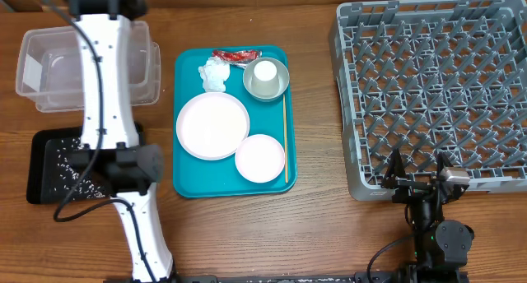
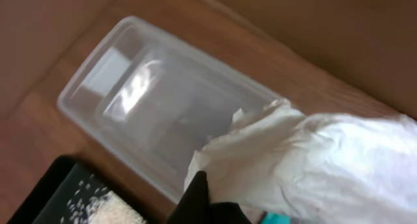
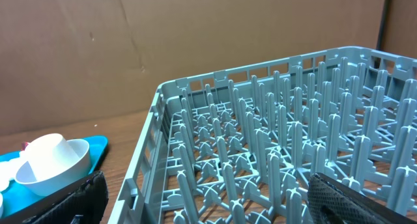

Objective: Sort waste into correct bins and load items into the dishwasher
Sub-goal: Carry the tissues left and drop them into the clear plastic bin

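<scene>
Closest to the lens in the left wrist view, a crumpled white paper napkin fills the lower right, clenched in the left claw, of which only a dark finger shows under the paper. Below and beyond it sits the clear rectangular plastic tub on the brown wooden worktop. Just beside the tub's near side lies the shallow black rectangular tray, with white rice grains scattered in it.

From overhead, the left arm stretches across the black tray and the tub towards the far edge. To the right of both lies the large teal rectangular tray. It carries a large round white plate, a smaller pinkish-white dish touching it, a second crumpled white napkin, a small red wrapper along the far rim, and a grey bowl with a small white cup standing in it. A thin wooden stick lies along the tray's right side.

The right claw is released, its fingers spread wide and grasping nothing, at the near edge of the large square grey plastic dish rack, whose upright pegs rise before it.
</scene>
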